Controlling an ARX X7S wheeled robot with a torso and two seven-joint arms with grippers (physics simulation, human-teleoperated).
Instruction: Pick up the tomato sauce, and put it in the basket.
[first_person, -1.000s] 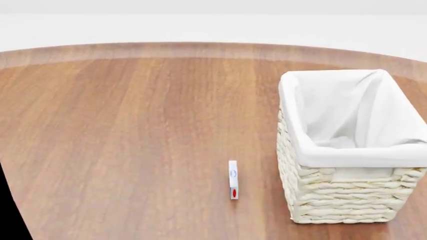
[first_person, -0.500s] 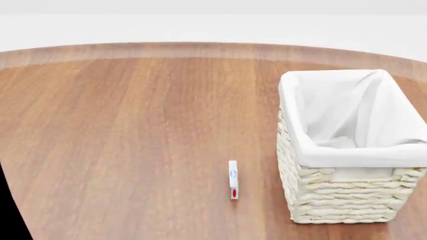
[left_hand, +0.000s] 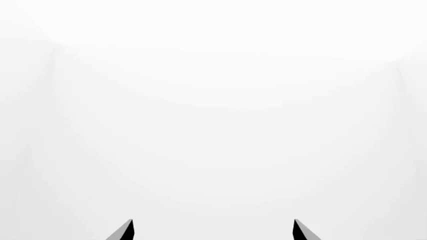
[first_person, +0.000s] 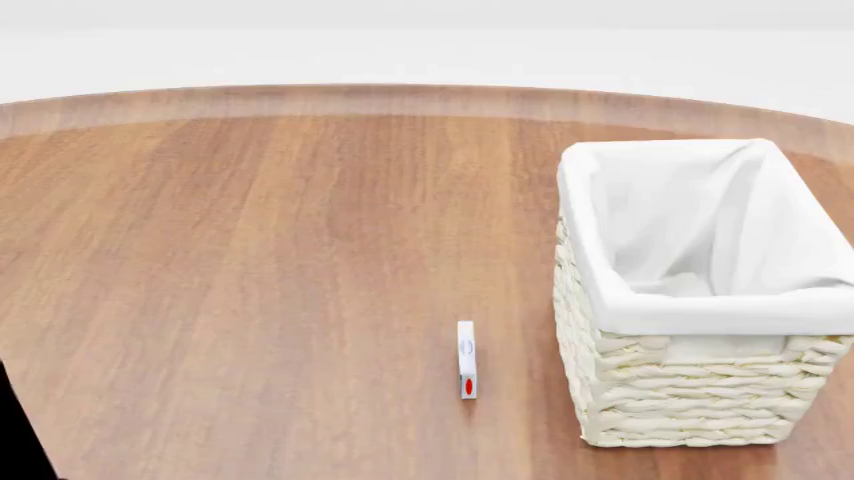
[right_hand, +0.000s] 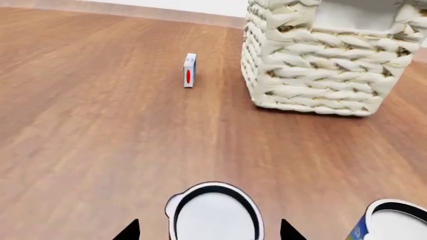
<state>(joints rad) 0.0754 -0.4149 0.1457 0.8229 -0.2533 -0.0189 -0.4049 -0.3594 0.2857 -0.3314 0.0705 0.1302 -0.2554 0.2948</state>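
Note:
A round tin with a white top (right_hand: 213, 217), its label hidden, stands on the wooden table right below my right gripper (right_hand: 210, 231). It appears to be the tomato sauce. The gripper is open, with one dark fingertip on each side of the tin and apart from it. The cream wicker basket (first_person: 681, 395) with a white cloth liner stands at the right of the table, and its woven wall (right_hand: 313, 75) shows beyond the tin. My left gripper (left_hand: 212, 230) is open and faces only blank white. Neither gripper shows in the head view.
A blue-and-yellow can (right_hand: 393, 222) stands close beside the tin. A small white box with a red mark (first_person: 466, 360) stands upright on the table left of the basket, and it shows as a white box (right_hand: 189, 70) in the right wrist view. The table's curved far edge (first_person: 400, 95) borders white floor.
The dark shape in the lower left corner of the head view has shrunk a little. The basket and the small box have not moved.

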